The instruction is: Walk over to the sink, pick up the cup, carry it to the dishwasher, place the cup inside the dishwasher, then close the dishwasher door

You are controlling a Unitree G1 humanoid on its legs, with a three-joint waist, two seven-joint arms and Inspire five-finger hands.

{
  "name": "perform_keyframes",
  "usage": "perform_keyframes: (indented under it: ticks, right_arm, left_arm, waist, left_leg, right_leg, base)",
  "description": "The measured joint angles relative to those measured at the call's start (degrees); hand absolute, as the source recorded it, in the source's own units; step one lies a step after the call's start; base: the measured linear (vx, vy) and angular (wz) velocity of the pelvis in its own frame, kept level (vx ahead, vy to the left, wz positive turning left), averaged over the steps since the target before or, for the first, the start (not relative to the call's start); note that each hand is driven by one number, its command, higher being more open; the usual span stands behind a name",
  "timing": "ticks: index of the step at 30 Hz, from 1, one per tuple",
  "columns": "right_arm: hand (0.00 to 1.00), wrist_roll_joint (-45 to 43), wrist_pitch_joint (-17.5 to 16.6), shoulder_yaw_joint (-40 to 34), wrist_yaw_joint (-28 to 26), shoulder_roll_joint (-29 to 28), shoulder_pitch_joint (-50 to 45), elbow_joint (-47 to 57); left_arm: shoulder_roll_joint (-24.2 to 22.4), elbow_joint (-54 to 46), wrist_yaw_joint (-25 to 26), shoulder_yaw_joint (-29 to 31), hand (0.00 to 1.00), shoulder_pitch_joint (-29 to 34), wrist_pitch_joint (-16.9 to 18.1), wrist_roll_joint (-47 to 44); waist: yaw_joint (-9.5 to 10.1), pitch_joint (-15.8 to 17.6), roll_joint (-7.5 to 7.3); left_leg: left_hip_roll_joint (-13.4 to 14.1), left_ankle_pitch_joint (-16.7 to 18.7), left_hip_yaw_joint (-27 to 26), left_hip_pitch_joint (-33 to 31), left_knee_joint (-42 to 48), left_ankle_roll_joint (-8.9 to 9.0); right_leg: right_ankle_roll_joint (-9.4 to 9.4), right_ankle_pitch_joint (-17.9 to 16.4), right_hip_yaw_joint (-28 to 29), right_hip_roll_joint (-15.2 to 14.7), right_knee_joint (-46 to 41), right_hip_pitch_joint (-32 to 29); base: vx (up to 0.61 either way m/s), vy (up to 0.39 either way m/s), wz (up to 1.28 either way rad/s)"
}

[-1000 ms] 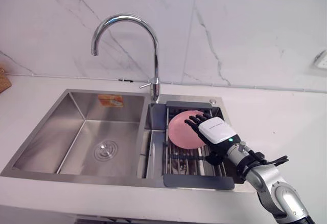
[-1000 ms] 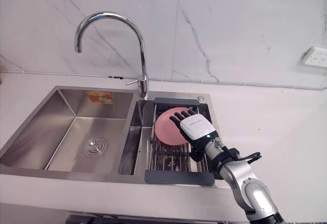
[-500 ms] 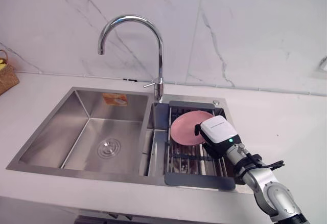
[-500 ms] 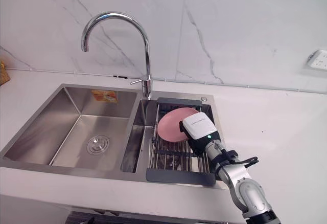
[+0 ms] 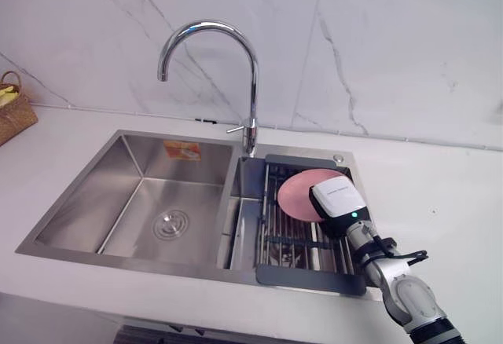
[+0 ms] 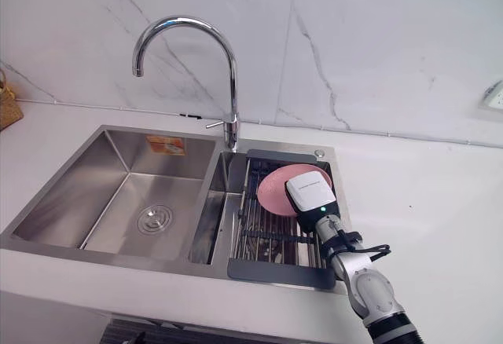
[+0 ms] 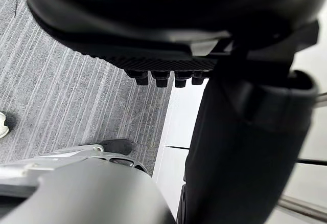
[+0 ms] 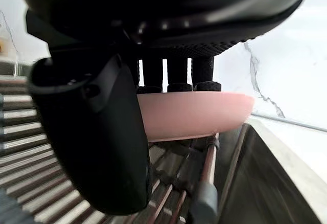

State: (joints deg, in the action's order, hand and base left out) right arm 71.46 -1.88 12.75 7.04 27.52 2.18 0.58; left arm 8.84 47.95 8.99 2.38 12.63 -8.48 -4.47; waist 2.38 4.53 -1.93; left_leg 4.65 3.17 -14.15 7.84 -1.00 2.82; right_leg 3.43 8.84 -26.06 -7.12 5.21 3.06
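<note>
Your right hand (image 5: 339, 200) is clamped on the pink dish (image 5: 295, 195) (fingers (image 8: 177, 73) over its rim), with the dish rack (image 5: 287, 243) under the hand.

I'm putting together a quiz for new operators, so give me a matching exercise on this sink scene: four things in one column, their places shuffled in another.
Things:
1. pink dish
2. tap
3. wicker basket
4. drain

Places:
A. far left of the counter
B. floor of the left basin
C. on the rack, gripped by the right robot hand
D. at the back rim of the sink

Pairs: 1-C, 2-D, 3-A, 4-B.
</note>
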Motion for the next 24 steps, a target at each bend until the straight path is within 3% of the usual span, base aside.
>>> perform_keyframes:
  ticks: [4, 8, 11, 13, 14, 15, 16, 17, 18, 19, 20, 21, 22, 24]
  right_arm:
    - [0.0, -4.6, -0.6, -2.0, 0.2, 0.0, -0.1, 3.4]
    - [0.0, -9.8, -1.7, -9.8, 1.5, 0.0, -2.5, 14.2]
    - [0.0, -13.7, -2.4, -16.5, 3.0, 0.1, -4.5, 21.3]
    - [0.0, -15.7, -2.3, -19.1, 4.6, 1.0, -4.4, 22.4]
    - [0.0, -16.2, -2.3, -19.7, 4.8, 2.5, -4.2, 22.5]
    - [0.0, -16.3, -2.7, -20.1, 4.8, 4.1, -3.6, 23.1]
    - [0.0, -16.3, -3.3, -21.1, 5.0, 5.1, -3.1, 23.5]
    - [0.0, -16.3, -4.1, -21.3, 5.1, 6.3, -0.6, 22.3]
    - [0.0, -16.4, -4.7, -21.3, 5.0, 6.0, -0.2, 19.8]
    - [0.0, -16.4, -4.6, -21.3, 5.0, 6.0, -0.6, 18.9]
    - [0.0, -16.8, -4.1, -21.4, 5.0, 5.7, -1.0, 17.5]
    - [0.0, -16.9, -3.9, -21.4, 5.0, 5.5, -1.1, 16.9]
    - [0.0, -16.9, -3.8, -21.2, 5.1, 5.0, -1.1, 14.9]
    - [0.0, -16.9, -4.3, -20.9, 5.1, 5.0, -1.1, 13.9]
  left_arm:
    - [0.0, 0.3, 0.6, 0.2, 1.0, 0.0, 0.3, 0.0]
    - [-0.6, 0.3, 1.4, 1.8, 1.0, -0.2, 0.7, 0.1]
    - [-0.6, 0.1, 1.5, 2.3, 1.0, 0.3, 0.6, 1.9]
    - [-1.2, -0.7, 0.6, 3.4, 1.0, 1.9, 1.1, 2.3]
    - [-2.3, -2.6, -0.1, 5.0, 1.0, 2.7, 2.6, 2.1]
    - [-2.3, -3.9, -0.5, 6.1, 1.0, 2.8, 1.5, 2.1]
    - [-1.9, -4.0, -1.0, 6.0, 1.0, 3.0, 1.5, 2.1]
    - [-1.8, -5.2, -1.5, 6.2, 1.0, 3.1, 2.3, 2.1]
    - [-1.1, -4.8, -2.3, 6.1, 1.0, 2.7, 1.2, 2.0]
    - [-1.2, -4.0, -2.7, 6.2, 1.0, 2.8, 0.6, 1.4]
    - [-1.0, -3.0, -2.8, 6.3, 1.0, 2.5, 0.0, -0.9]
    - [-0.9, -2.7, -2.9, 6.3, 1.0, 2.4, -0.1, -1.5]
    - [-1.4, -2.5, -3.3, 7.0, 1.0, 2.2, -0.3, -2.9]
    - [-1.7, -2.4, -3.3, 7.7, 1.0, 2.3, -0.5, -3.0]
  waist:
    - [-0.09, 0.1, -0.2]
    - [-0.39, 0.2, -0.32]
    - [-1.8, 0.1, -0.56]
    - [-1.72, 0.9, 0.03]
    - [-1.3, 1.2, 1.19]
    - [-2.64, 1.3, 2.18]
    - [-3.25, 2.2, 2.62]
    - [-2.12, 4.0, 3.17]
    - [-1.64, 4.4, 2.66]
    - [-1.85, 4.5, 2.68]
    - [-2.65, 5.3, 1.76]
    - [-2.94, 5.7, 1.78]
    - [-3.13, 6.8, 3.35]
    - [-2.75, 7.0, 3.51]
  left_leg:
    - [0.0, 0.0, 0.0, 0.0, 0.0, -0.01]
    - [0.1, 0.0, 0.4, -0.2, 0.2, -0.02]
    - [0.1, 0.5, 1.0, 0.2, 0.7, -0.12]
    - [2.3, 7.3, -0.1, -2.1, 12.9, -0.2]
    - [4.3, 11.6, 1.8, -5.7, 23.8, -1.99]
    - [4.5, 13.6, 7.0, -9.8, 29.9, -2.11]
    - [4.3, 14.8, 8.4, -10.6, 30.4, -1.78]
    - [3.6, 17.0, 10.3, -9.8, 28.9, 0.0]
    - [2.0, 17.4, 8.1, -9.4, 29.2, -0.7]
    - [1.6, 17.8, 6.8, -9.2, 29.5, -1.26]
    - [0.2, 18.7, 4.2, -9.2, 30.3, -1.99]
    - [0.0, 18.4, 2.9, -9.1, 30.3, -2.38]
    - [1.8, 15.7, -3.0, -7.8, 27.9, -4.94]
    - [2.6, 14.6, -5.8, -7.3, 26.5, -4.78]
  right_leg:
    - [0.0, 0.0, 0.2, 0.0, 0.0, 0.0]
    - [0.08, -0.1, 0.1, 0.1, -0.2, 0.2]
    - [0.76, -0.7, 0.9, -0.1, -0.3, 1.2]
    - [0.43, -3.6, 4.7, 0.5, -4.5, 0.2]
    - [0.08, -5.3, 8.1, 1.4, -8.5, -1.9]
    - [0.15, -5.4, 11.4, 2.2, -10.5, -4.9]
    - [0.07, -4.9, 12.7, 2.5, -11.7, -6.7]
    - [0.02, -2.9, 18.2, 3.9, -13.4, -10.4]
    - [0.62, -0.9, 22.6, 3.9, -13.0, -12.1]
    - [0.93, -0.1, 24.2, 3.7, -12.7, -12.4]
    - [0.83, -0.5, 26.2, 3.3, -11.5, -13.2]
    - [-0.02, -1.1, 25.9, 2.9, -10.8, -13.3]
    - [-4.4, -4.9, 18.1, 0.8, -11.8, -14.1]
    - [-5.28, -5.5, 13.7, -0.7, -16.8, -15.9]
  base:
    - [0.0, 0.0, 0.0]
    - [0.0, 0.004, 0.05]
    - [0.02, 0.027, 0.08]
    - [-0.01, 0.05, -0.71]
    - [-0.1, 0.097, -1.19]
    - [-0.12, 0.111, -1.09]
    - [-0.17, 0.164, -1.52]
    - [-0.25, 0.193, -1.93]
    - [-0.27, 0.205, -2.05]
    - [-0.34, 0.182, -1.54]
    - [-0.29, 0.149, -0.97]
    - [-0.44, 0.185, -1.55]
    - [-0.44, 0.152, -1.45]
    - [-0.36, 0.107, -1.36]
